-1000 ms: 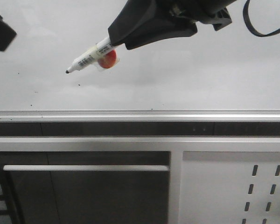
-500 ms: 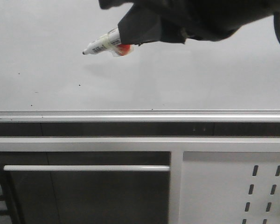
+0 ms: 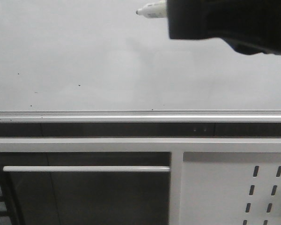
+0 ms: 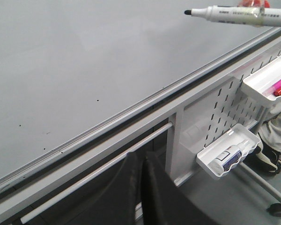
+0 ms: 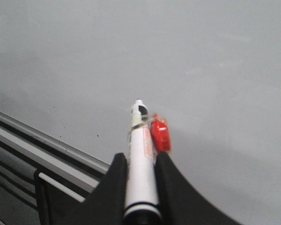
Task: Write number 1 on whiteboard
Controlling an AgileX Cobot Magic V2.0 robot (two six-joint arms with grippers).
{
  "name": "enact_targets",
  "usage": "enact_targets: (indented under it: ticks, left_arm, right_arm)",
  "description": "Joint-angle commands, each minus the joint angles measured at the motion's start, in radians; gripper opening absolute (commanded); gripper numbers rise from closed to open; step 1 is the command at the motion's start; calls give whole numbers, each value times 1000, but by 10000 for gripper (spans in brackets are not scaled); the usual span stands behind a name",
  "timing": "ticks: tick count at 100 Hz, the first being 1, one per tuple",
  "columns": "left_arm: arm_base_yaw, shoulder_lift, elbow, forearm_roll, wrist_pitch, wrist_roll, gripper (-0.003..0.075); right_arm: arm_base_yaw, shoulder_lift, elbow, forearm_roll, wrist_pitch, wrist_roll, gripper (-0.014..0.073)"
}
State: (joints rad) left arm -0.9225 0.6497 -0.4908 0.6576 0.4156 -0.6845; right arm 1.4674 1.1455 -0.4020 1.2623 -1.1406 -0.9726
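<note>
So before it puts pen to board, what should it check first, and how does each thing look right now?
1. Marker gripped firmly: ok, the right tool has a finger on each side of its barrel.
2. Cap off, nib exposed: ok, the dark tip shows in the left wrist view.
3. Writing area of the whiteboard blank: ok, only tiny specks, no number 1 stroke yet.
4. Nib touching the board: cannot tell, though it looks raised above the surface.
5. Left tool out of the way: ok, it sits by the board's edge, its fingers together.
6. Ink flows: cannot tell.
</note>
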Motion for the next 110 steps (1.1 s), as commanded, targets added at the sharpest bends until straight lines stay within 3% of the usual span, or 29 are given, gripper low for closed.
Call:
enact_targets:
  ticks: [1, 76, 110]
  left_arm:
    - [-8, -3, -29, 31, -72, -30, -18]
    - [-8, -1, -29, 82, -106, -30, -18]
    - [-8, -1, -29, 126, -106, -30, -18]
  right_arm:
    - [17, 3, -16, -36, -184, -16, -78]
    - [-43, 33, -20, -82, -184, -26, -78]
    - [-142, 33, -38, -176, -155, -26, -78]
